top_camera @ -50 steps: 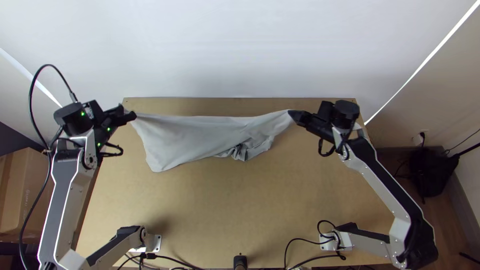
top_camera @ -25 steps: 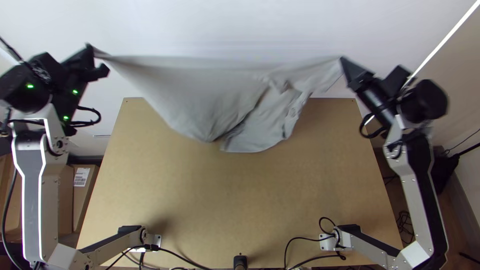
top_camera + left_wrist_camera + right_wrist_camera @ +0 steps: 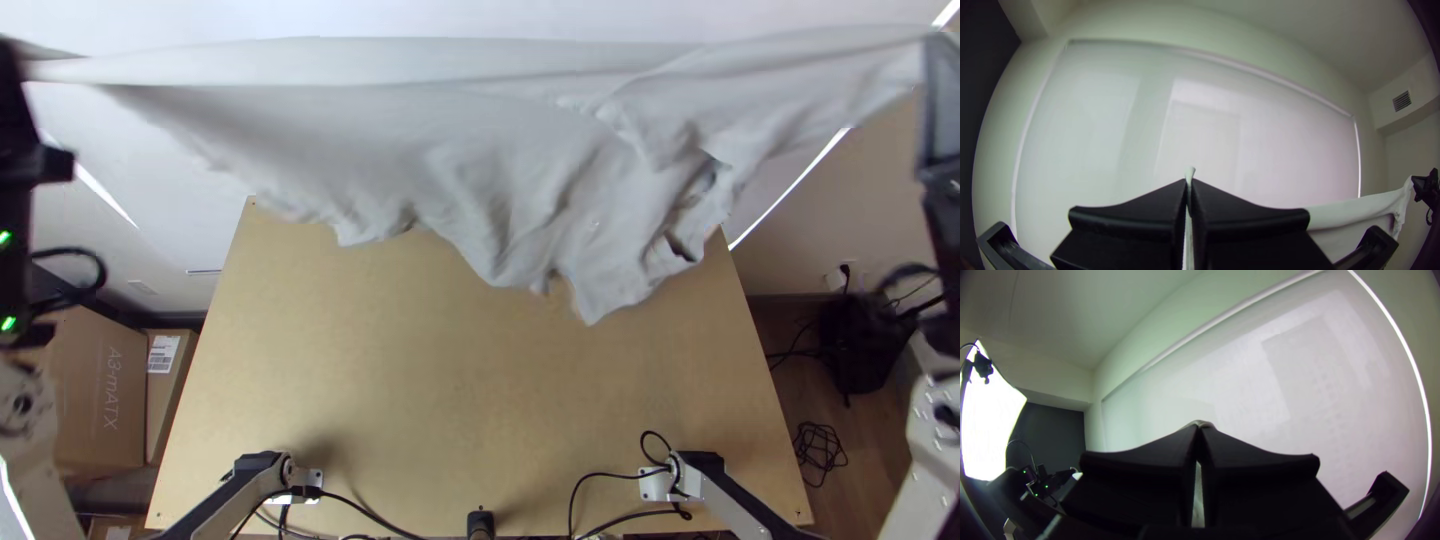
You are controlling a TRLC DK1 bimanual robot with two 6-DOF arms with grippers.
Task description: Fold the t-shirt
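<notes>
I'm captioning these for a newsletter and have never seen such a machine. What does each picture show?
This is a two-armed robot: a left arm and a right arm at a wooden table. One picture looks steeply down from above the table's near edge; the other two come from cameras on the wrists. Cables lie near that edge. The left end effector and right end effector are closed on a light grey t-shirt, held up and stretched between them, its lower part hanging in loose folds.
</notes>
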